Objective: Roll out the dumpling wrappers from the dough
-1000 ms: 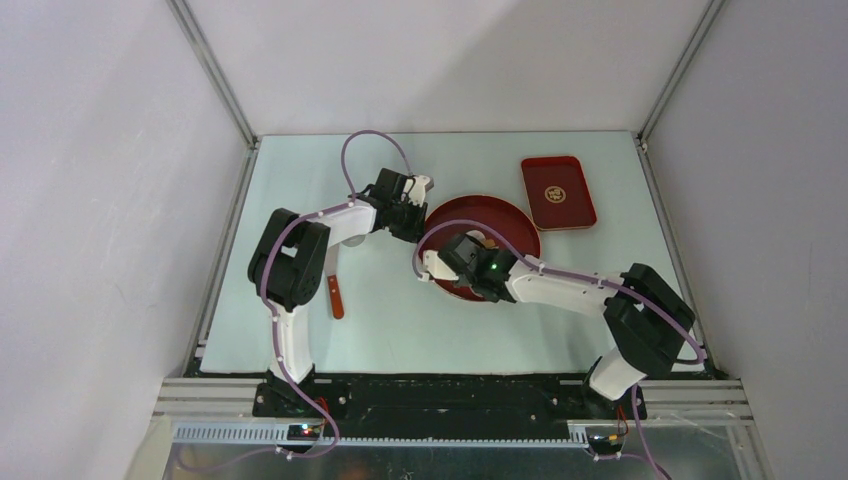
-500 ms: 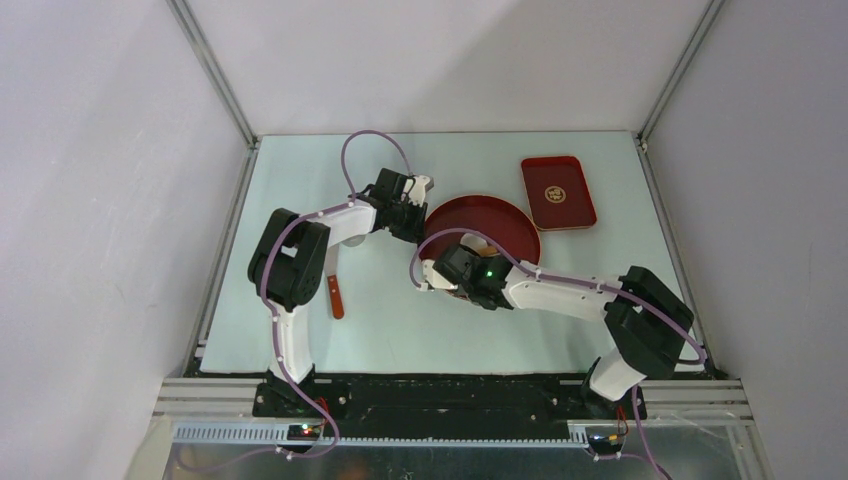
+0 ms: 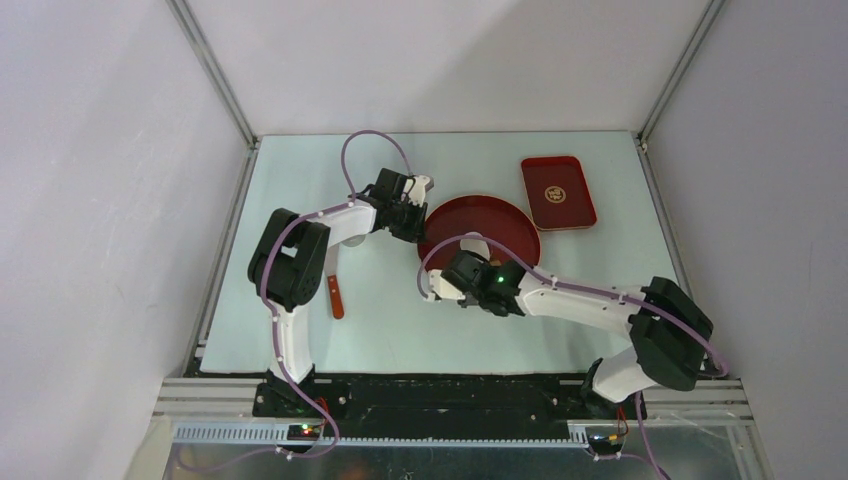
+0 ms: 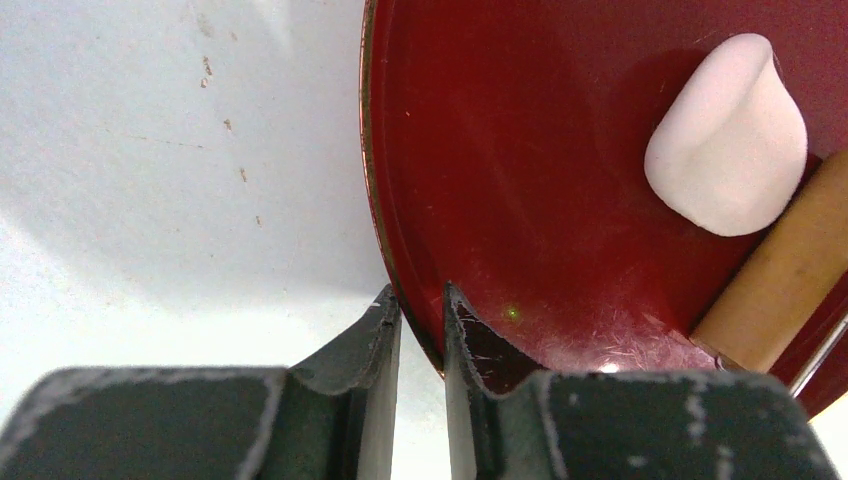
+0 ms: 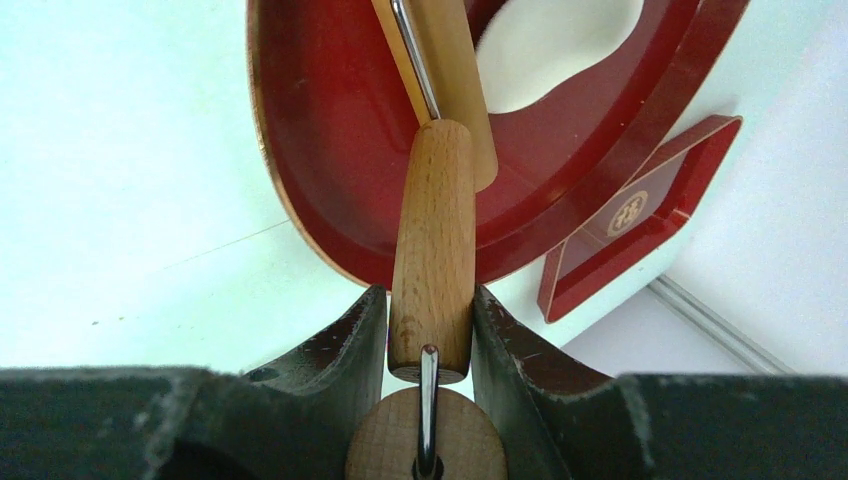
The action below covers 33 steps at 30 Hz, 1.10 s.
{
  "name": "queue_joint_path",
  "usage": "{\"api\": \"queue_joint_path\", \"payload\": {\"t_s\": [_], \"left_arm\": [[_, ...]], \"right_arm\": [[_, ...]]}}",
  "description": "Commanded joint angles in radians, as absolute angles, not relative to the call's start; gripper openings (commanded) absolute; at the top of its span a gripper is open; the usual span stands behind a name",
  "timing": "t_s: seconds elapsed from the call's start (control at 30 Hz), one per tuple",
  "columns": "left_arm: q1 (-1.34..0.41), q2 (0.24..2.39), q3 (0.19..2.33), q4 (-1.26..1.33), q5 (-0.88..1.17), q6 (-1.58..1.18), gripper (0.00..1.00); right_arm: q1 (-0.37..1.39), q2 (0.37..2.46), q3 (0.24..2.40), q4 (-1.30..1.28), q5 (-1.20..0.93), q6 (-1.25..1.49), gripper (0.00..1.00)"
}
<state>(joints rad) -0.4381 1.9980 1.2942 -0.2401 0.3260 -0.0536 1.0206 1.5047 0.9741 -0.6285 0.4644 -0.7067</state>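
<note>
Right claw (image 5: 428, 300) clamping rolling pin (image 5: 432, 200), dough (image 4: 727, 135) oblong, lying diagonally

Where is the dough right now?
In the left wrist view, upper right: the dough lies on the round red plate, right beside the wooden rolling pin.

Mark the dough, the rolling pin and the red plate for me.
dough (image 4: 728, 140), left wrist view, middle of the white lump.
rolling pin (image 5: 432, 250), right wrist view, wooden handle between the fingers.
red plate (image 4: 374, 190), left wrist view, its left rim.
</note>
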Motion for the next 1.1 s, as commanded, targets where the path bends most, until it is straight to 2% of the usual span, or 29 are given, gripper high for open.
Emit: {"api": "queue_joint_path", "payload": {"t_s": [0.0, 0.23, 0.4, 0.57, 0.73, 1.07], "left_arm": [[-0.428, 2.013, 1.301, -0.241, 0.317, -0.043, 0.23], [-0.428, 2.013, 1.301, -0.239, 0.314, -0.043, 0.23], [-0.428, 2.014, 1.302, -0.24, 0.313, -0.043, 0.23], [-0.429, 2.016, 1.304, -0.241, 0.313, -0.043, 0.23], [-0.429, 2.016, 1.303, -0.24, 0.313, -0.043, 0.23], [-0.429, 2.014, 1.302, -0.24, 0.319, -0.041, 0.23]], "right_arm": [[1.019, 1.482, 0.922, -0.784, 0.255, -0.716, 0.0], [0.869, 1.315, 0.988, -0.585, 0.31, -0.875, 0.0], [0.765, 1.263, 0.995, -0.447, 0.251, -0.994, 0.0], [0.674, 1.312, 0.987, -0.343, 0.172, -1.077, 0.0], [0.655, 1.367, 0.957, -0.27, 0.114, -1.173, 0.0], [0.65, 1.455, 0.855, -0.317, 0.11, -1.294, 0.0]]}}
